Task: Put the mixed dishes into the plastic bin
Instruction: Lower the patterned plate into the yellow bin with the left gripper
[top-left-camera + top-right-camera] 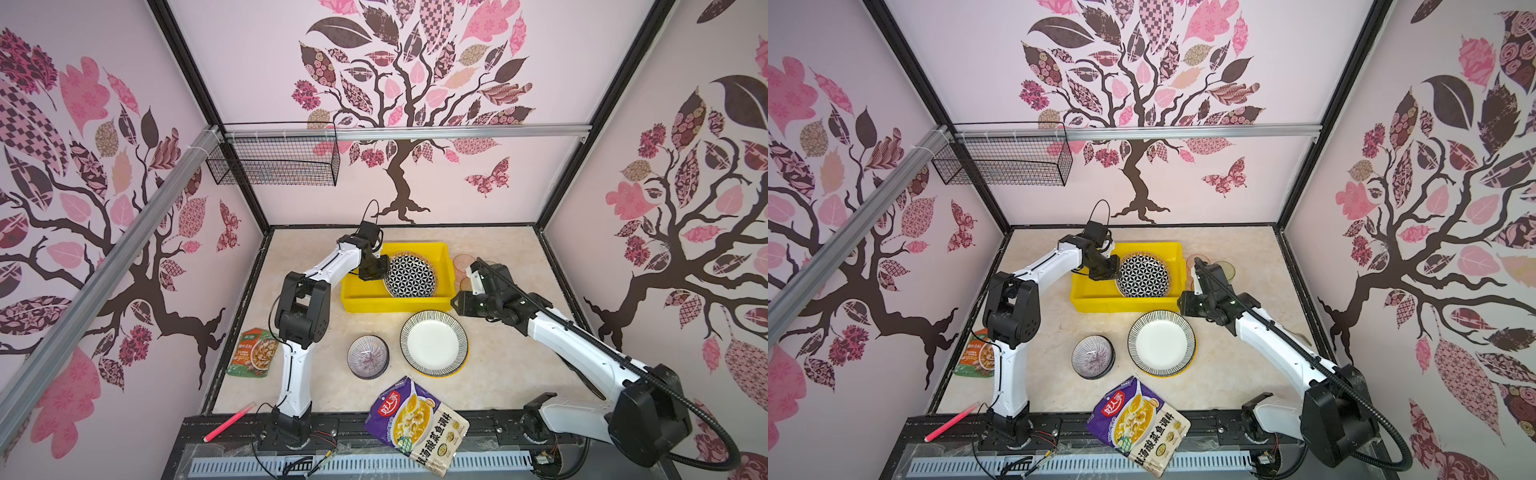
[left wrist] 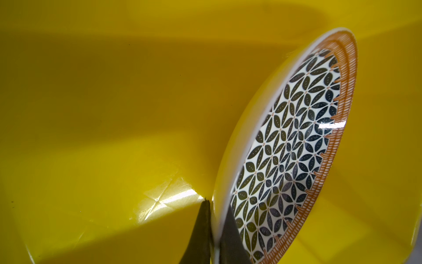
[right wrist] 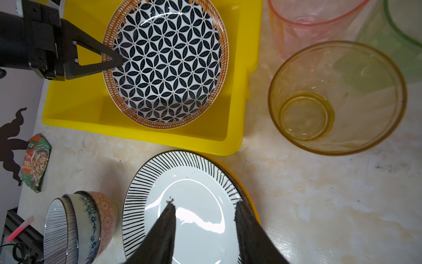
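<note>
Left gripper (image 3: 116,60): fingers clamped on the rim of the round ceramic plate with a black-and-white petal lattice and orange hatched border (image 1: 411,276).
Held plate: tilted inside the bright yellow rectangular plastic bin (image 1: 395,306), toward its right end in both top views; whether it touches the floor cannot be told.
Right gripper (image 3: 204,205): fingers apart and empty, above the white plate with a black radial-striped rim (image 1: 434,343).
Striped plate: stacked on a yellow-edged plate (image 3: 246,182), on the table just in front of the bin.
Bowls: nested stack of small patterned bowls (image 1: 368,356), left of the striped plate.
Tumblers: translucent amber tumbler (image 3: 338,98), pink tumbler (image 3: 308,25) and green tumbler (image 3: 392,27), upright, right of the bin.
Pouch: purple printed food pouch (image 1: 417,424), at the table's front edge.
</note>
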Tool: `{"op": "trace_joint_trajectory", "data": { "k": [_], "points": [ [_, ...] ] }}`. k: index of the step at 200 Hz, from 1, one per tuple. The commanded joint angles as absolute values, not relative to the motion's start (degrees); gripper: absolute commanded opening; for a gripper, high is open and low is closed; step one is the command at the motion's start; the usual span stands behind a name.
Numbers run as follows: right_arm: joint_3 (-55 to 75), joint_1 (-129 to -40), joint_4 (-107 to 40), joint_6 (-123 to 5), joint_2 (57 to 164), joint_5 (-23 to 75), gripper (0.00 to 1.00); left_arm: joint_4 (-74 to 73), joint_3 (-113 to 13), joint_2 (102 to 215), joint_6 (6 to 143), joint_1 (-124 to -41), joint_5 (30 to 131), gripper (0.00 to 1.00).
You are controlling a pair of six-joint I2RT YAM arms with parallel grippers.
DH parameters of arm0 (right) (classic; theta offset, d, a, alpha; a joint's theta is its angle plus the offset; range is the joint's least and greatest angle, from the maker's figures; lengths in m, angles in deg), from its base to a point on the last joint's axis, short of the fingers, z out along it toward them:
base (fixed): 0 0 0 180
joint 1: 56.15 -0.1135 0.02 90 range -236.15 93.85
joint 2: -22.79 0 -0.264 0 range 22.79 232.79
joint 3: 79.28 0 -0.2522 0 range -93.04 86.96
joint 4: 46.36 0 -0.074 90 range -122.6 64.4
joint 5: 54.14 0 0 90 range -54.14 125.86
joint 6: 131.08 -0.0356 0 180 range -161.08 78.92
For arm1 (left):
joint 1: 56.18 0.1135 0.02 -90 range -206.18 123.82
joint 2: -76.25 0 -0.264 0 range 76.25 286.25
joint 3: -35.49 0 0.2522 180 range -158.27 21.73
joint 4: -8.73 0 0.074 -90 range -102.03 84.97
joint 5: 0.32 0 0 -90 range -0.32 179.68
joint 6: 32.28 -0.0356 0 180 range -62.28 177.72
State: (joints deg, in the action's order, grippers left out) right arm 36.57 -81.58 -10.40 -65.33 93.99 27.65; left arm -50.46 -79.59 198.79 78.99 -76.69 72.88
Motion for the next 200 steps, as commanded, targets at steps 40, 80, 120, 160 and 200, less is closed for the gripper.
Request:
{"op": "trace_joint_trajectory", "data": {
  "k": [40,80,120,160,200],
  "points": [
    [36.3,-81.7,-8.3,-65.3,94.9,26.6,0.48,-47.3,-77.9,199.7,80.9,-76.7,70.3,0.02],
    [37.3,-81.8,-9.0,-65.2,94.7,25.4,0.49,-47.4,-77.8,200.4,81.4,-76.7,70.5,0.08],
    [37.6,-81.7,-8.3,-64.9,95.1,25.6,0.49,-47.2,-77.2,201.0,82.0,-76.7,71.1,0.13],
    [37.8,-81.8,-7.7,-64.9,94.9,26.1,0.49,-47.2,-77.2,201.7,82.3,-76.7,71.5,0.17],
    [38.1,-81.7,-6.9,-64.7,94.7,26.8,0.49,-47.1,-77.3,202.0,82.5,-76.7,71.5,0.18]
  ]
}}
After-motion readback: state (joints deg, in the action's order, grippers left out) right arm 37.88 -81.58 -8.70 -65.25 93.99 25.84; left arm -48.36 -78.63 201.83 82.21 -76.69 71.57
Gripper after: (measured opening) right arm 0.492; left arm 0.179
